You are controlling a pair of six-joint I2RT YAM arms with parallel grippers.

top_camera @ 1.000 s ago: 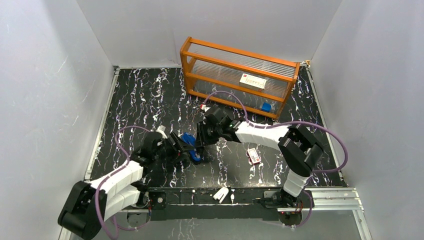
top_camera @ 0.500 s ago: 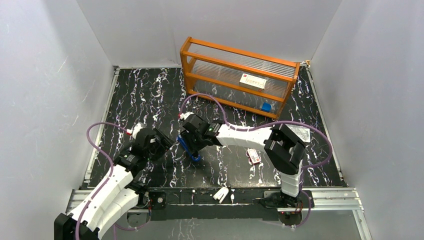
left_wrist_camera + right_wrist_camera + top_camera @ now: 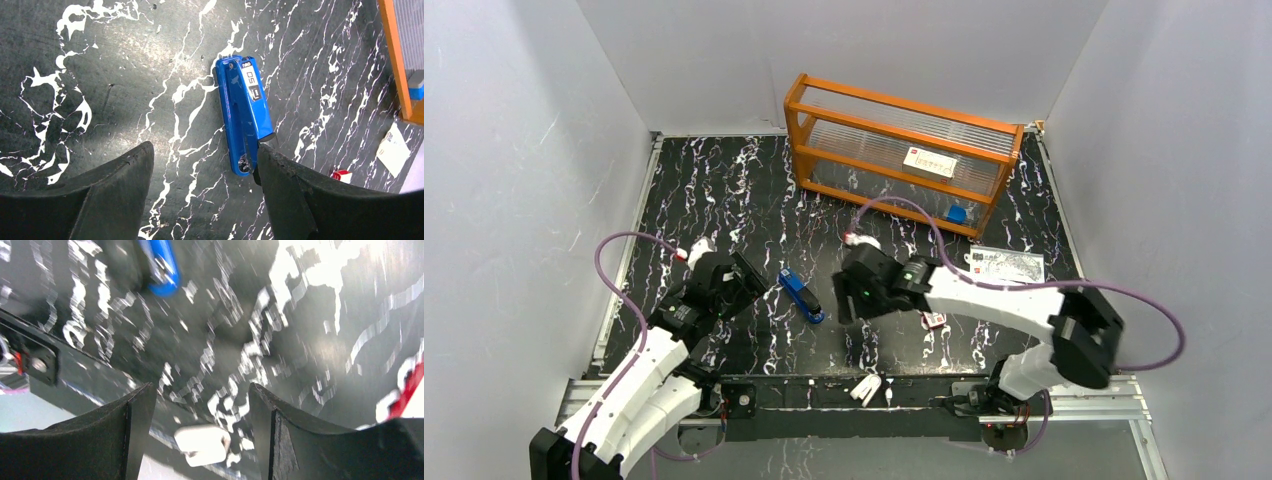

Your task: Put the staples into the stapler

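Note:
The blue stapler (image 3: 802, 296) lies flat and closed on the black marble table, and neither gripper touches it. In the left wrist view the stapler (image 3: 243, 112) lies ahead, its near end just by my right finger. My left gripper (image 3: 742, 278) (image 3: 202, 150) is open and empty, left of the stapler. My right gripper (image 3: 849, 300) (image 3: 200, 387) is open and empty, right of the stapler (image 3: 161, 270). The small red-and-white box (image 3: 934, 320) (image 3: 341, 175) lies to the right of the right gripper. The staples themselves are out of view.
An orange rack (image 3: 899, 150) stands at the back, with a blue item at its right end. A white paper (image 3: 1007, 265) lies at the right. A small white rounded object (image 3: 865, 386) (image 3: 202, 444) sits on the front rail, between the arm bases.
My right gripper has opened, let go of the stapler and drawn back to the right. The left gripper had pulled away to the left earlier. The stapler now lies alone.

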